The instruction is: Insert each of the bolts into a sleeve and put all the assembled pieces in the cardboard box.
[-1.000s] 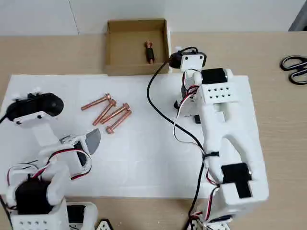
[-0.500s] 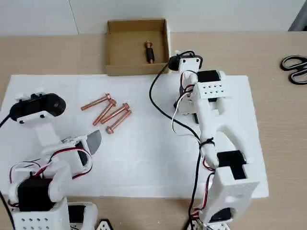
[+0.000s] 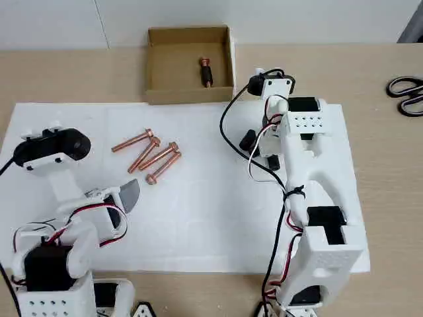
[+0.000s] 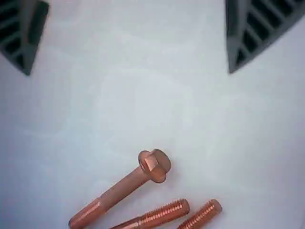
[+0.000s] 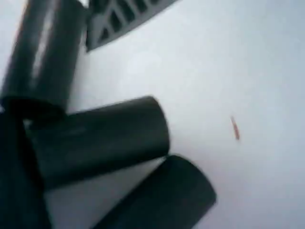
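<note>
1. Copper bolts, four of them, lie loose in a fan on the white foam sheet, left of centre. Same spot as a sec ago.
2. Cardboard box sits at the sheet's far edge. One assembled piece lies inside near its right wall, unmoved.
3. Right arm has swung a bit to the right vs. half a sec ago, so its wrist end is now farther from the box corner.
4. That shift uncovers a black sleeve on the sheet, just left of the arm. The right wrist view has four sleeves bunched close together.
5. Right gripper sits low over the sleeves; can't tell how its jaws stand.
6. Left gripper hangs over bare sheet with jaws spread wide and nothing between them. Nearest bolt head lies just beyond. Approx. no change from half a sec ago.
7. Scissors lie on the wooden table, far right, well apart from everything else.
</note>
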